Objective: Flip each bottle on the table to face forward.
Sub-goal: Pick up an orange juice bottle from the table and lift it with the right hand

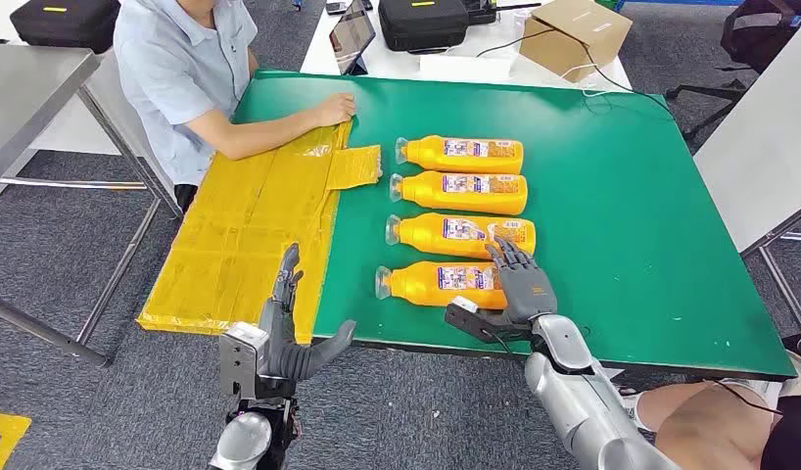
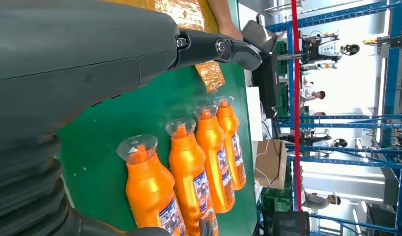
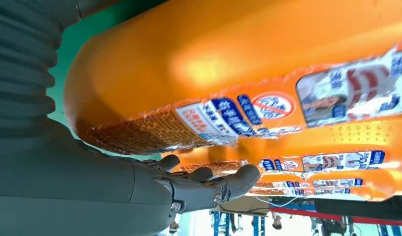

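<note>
Several orange bottles lie in a row on the green table (image 1: 632,225), clear caps pointing left. The nearest bottle (image 1: 431,282) fills the right wrist view (image 3: 238,64) with its printed label showing. The one behind it (image 1: 455,235) lies parallel. My right hand (image 1: 519,286) lies over the base end of the nearest bottle. Its fingers (image 3: 223,184) are stretched out towards the bottle behind, and its thumb is apart at the table's front edge. My left hand (image 1: 284,333) hovers open at the front edge by the yellow mat, holding nothing. The left wrist view shows this hand (image 2: 91,73) and the bottle row (image 2: 189,167).
A yellow mat (image 1: 250,225) covers the table's left side. A person in a light blue shirt sits at the far left with a hand (image 1: 333,106) on the mat. A cardboard box (image 1: 573,34) and a black case (image 1: 421,22) stand behind the table. Someone's knee (image 1: 700,421) is at bottom right.
</note>
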Robot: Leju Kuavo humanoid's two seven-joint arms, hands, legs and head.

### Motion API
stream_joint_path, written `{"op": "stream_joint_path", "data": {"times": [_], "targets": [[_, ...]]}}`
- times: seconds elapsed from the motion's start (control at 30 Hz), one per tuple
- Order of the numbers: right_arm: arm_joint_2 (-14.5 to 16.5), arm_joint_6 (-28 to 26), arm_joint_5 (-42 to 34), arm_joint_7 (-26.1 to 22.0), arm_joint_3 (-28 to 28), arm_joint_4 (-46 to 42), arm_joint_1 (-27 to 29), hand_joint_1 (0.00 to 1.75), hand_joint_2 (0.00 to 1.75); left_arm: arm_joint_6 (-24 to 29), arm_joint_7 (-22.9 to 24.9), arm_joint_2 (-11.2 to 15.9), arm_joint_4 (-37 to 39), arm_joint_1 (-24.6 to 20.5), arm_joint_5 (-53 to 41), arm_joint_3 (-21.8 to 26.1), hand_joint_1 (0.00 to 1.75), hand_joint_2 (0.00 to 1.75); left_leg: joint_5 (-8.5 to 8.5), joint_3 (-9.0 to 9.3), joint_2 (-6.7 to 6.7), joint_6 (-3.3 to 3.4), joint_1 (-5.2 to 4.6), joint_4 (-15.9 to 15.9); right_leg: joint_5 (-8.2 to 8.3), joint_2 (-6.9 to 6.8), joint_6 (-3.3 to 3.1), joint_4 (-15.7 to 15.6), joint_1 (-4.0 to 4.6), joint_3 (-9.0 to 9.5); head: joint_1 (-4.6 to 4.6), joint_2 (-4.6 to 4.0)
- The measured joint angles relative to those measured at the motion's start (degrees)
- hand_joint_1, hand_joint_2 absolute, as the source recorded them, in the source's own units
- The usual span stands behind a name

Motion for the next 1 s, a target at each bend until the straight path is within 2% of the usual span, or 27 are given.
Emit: {"op": "stream_joint_path", "data": {"times": [0.13,0.4,0.77,0.83,0.9,1.0], "targets": [[0.10,3.44,0.84,0.93,0.90,1.97,-1.68,1.75,1.75,0.08,-0.06,0.00,0.21,-0.29,0.07,0.02,0.00,1.75,-0.01,0.16,0.01,0.00,0.00,0.00,0.00,0.00,0.00,-0.01,0.01,0.15,-0.01,0.00],[0.07,9.96,1.75,3.86,3.40,5.75,-5.28,1.75,1.75,0.67,-0.52,0.00,0.27,-0.56,0.14,0.35,0.00,1.75,-0.05,0.74,0.04,0.00,0.01,-0.01,-0.01,0.01,-0.02,-0.08,0.00,0.61,0.00,0.00],[0.04,12.19,0.55,5.03,4.67,8.81,-5.95,1.75,1.75,0.75,-0.83,0.02,0.70,-0.62,-0.01,1.02,0.00,1.75,-0.12,1.18,0.00,0.02,0.01,-0.01,-0.08,0.01,0.01,-0.12,0.02,0.75,0.01,-0.01],[0.10,12.08,-0.32,3.91,4.67,8.89,-5.79,1.75,1.75,0.75,-0.87,0.02,0.72,-0.64,-0.03,1.05,0.00,1.75,-0.24,1.35,-0.02,0.04,0.02,-0.01,-0.19,0.01,0.05,-0.14,0.02,0.74,0.01,-0.01],[0.16,11.91,-3.04,0.65,4.43,8.87,-5.43,1.75,1.75,0.76,-0.96,0.02,0.73,-0.65,-0.04,1.09,0.00,1.75,-0.33,1.51,-0.01,0.04,0.02,-0.02,-0.25,0.01,0.07,-0.15,0.02,0.86,0.02,0.00],[0.39,11.85,-12.19,-9.36,2.30,7.98,-3.86,1.75,1.75,1.18,-1.20,0.02,0.75,-0.69,0.58,1.22,0.00,1.75,-0.43,1.60,0.13,-0.05,0.02,-0.02,-0.22,0.17,0.05,-0.16,0.04,1.27,0.04,0.00]]}}
